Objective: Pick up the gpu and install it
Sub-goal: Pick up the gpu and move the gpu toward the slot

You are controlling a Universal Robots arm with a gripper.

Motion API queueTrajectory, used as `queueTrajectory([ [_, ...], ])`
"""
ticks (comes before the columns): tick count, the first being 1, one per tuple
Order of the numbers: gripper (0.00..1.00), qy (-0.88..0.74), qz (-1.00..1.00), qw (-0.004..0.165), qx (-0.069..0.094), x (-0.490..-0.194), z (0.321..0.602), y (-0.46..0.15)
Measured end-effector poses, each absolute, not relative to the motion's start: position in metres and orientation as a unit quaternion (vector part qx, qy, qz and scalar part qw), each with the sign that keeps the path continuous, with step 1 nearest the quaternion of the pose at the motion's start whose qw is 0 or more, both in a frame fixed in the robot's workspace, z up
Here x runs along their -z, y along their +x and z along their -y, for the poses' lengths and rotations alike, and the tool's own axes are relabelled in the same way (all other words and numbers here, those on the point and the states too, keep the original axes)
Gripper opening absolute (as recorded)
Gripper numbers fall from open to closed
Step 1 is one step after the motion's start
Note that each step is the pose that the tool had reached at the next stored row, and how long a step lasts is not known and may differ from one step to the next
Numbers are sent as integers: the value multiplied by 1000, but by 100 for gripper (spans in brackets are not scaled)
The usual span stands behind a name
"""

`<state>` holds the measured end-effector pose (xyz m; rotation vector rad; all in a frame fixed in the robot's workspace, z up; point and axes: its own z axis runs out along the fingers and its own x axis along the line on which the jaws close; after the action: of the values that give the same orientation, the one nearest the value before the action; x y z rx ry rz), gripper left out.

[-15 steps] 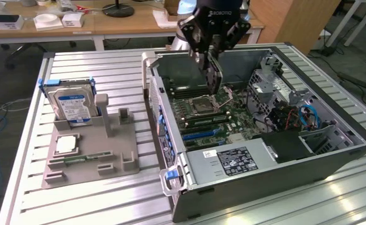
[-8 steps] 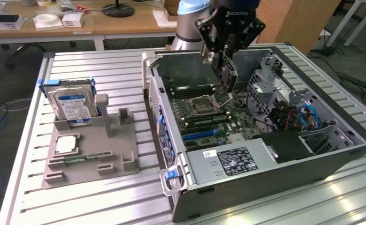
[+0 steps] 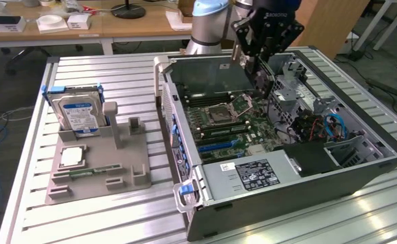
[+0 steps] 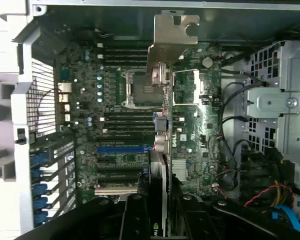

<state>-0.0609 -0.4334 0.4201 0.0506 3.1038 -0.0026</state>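
My gripper (image 3: 261, 60) hangs above the open computer case (image 3: 361, 173), above the motherboard (image 3: 229, 127). It is shut on the gpu (image 3: 263, 84), which hangs edge-on below the fingers (image 4: 135, 217). In the wrist view the gpu (image 4: 160, 150) shows as a thin card seen along its edge, its metal end bracket (image 4: 172, 40) pointing at the case's far wall. The card hovers over the motherboard (image 4: 115, 125), roughly across the CPU socket (image 4: 137, 87) and beside the blue slot (image 4: 124, 148). It sits in no slot.
A silver hard drive with a blue label (image 3: 80, 114) stands in a grey fixture (image 3: 100, 168) at the exterior view's left, with a CPU (image 3: 72, 156) and a RAM stick (image 3: 90, 173) on it. The power supply (image 3: 253, 175) and drive cage (image 4: 277, 100) border the board.
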Motion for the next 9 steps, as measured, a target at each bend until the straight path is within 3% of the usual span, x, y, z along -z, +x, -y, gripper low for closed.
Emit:
queueTrajectory([
  [9,27,16,-1000,19,1,-420,433,-49],
])
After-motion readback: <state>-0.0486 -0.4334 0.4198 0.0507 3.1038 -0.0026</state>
